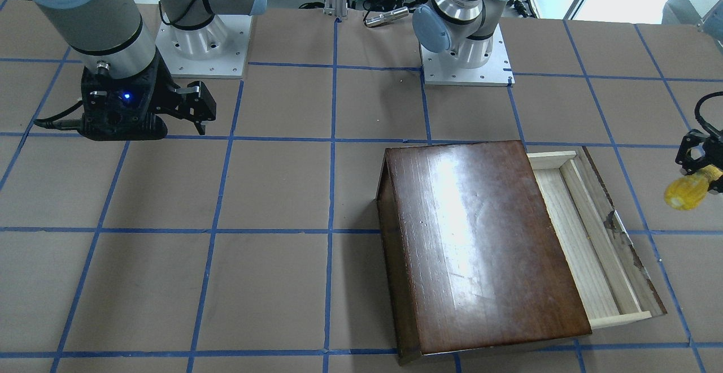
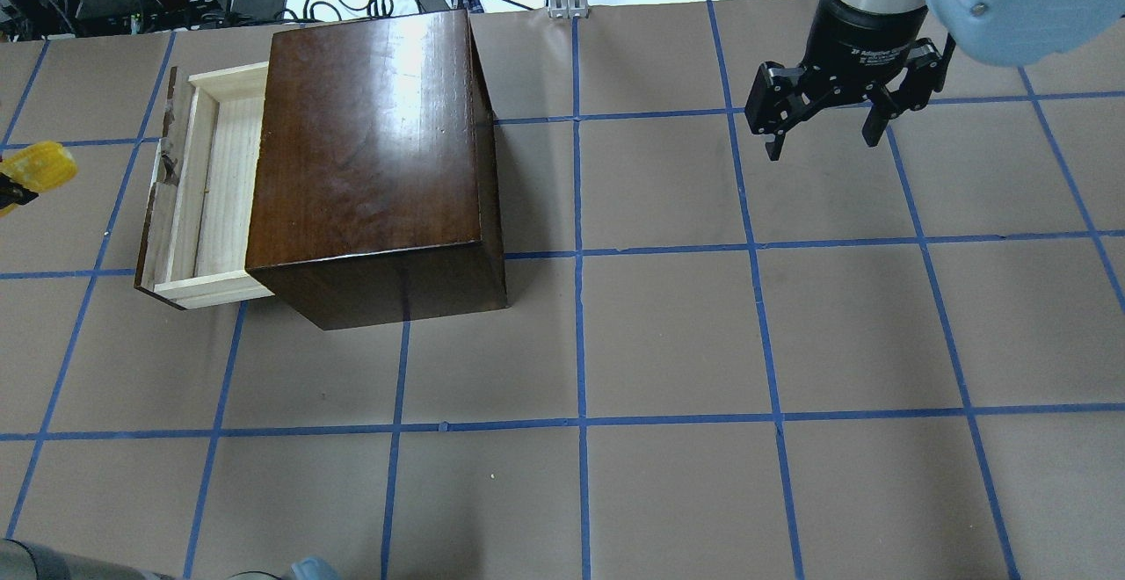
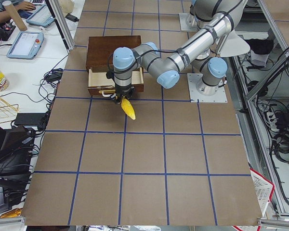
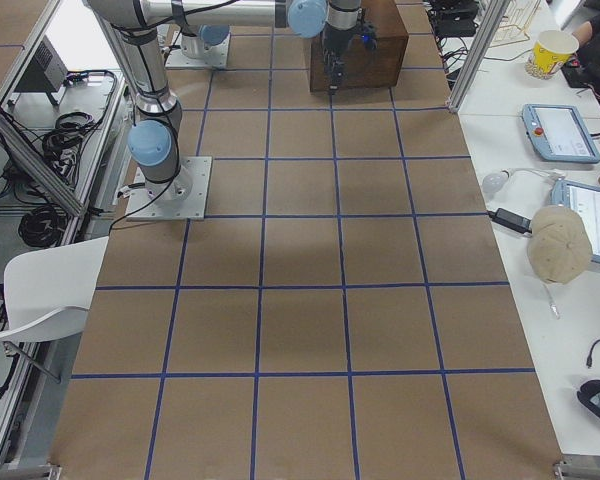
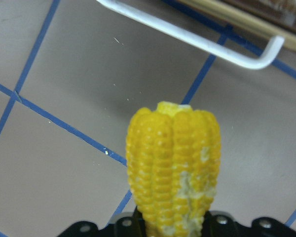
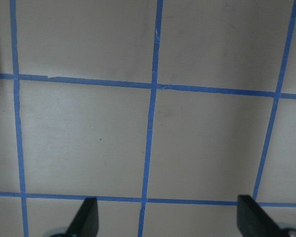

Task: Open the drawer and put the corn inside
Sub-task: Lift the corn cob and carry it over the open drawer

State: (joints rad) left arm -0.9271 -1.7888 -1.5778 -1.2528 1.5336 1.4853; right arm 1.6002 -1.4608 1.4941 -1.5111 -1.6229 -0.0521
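Your left gripper [image 1: 708, 173], mostly cut off at the frame's right edge, clamps the corn [image 1: 685, 193] near the pulled-out drawer [image 1: 571, 231]. The right gripper [image 2: 824, 139] hangs with jaws apart.

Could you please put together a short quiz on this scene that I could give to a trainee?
1. True or false: the drawer stands part way out of the box.
2. Where is the corn? A: inside the drawer. B: held in the left gripper, off to the side of the drawer. C: lying on top of the box.
3. Fill in the word: the right gripper is ____ and holds nothing.

Key: 1 true; 2 B; 3 open.
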